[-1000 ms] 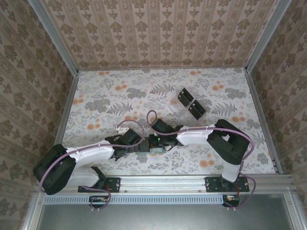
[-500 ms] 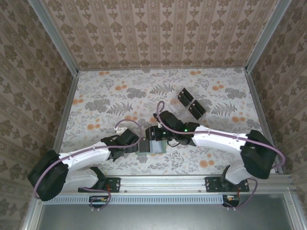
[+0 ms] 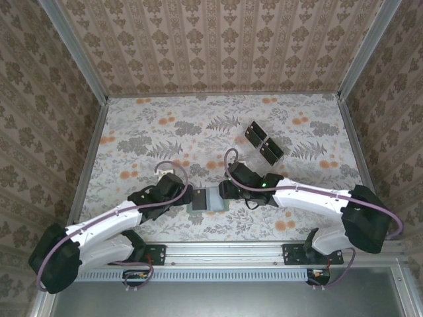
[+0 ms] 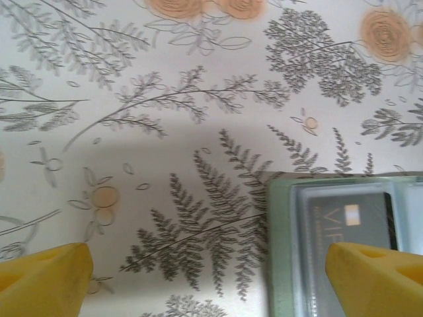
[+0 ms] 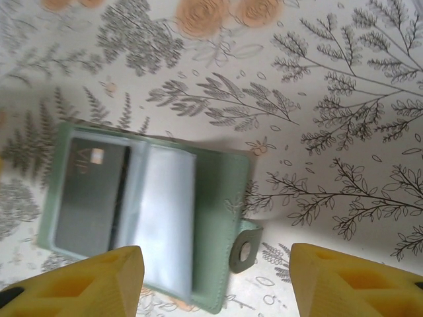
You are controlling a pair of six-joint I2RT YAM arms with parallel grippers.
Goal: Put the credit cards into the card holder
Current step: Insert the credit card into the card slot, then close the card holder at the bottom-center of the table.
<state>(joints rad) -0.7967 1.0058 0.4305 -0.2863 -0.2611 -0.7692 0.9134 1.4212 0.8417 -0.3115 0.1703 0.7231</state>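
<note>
The sage-green card holder [image 3: 209, 199] lies open on the floral table between my two grippers. One dark credit card [image 5: 89, 193] sits in its left clear sleeve, next to a pale sleeve that shows no card [image 5: 165, 218]. Its snap tab [image 5: 244, 248] sticks out to the right. My right gripper [image 5: 215, 285] hovers open over the holder's right part, fingers well apart and touching nothing. My left gripper [image 4: 210, 281] is open just left of the card holder [image 4: 344, 244], its right fingertip [image 4: 377, 276] over the sleeved card [image 4: 347, 221]. More black credit cards [image 3: 264, 142] stand at the back right.
The black cards at the back stand in two rows in a small tray [image 3: 272, 153]. Patterned walls enclose the table, with metal rails [image 3: 357, 165] along its sides. Both arms [image 3: 310, 195] stretch inward over the near part of the table.
My right gripper has opened and drawn back to the right off the card holder. The left arm has risen a little. The holder now lies uncovered and open.
</note>
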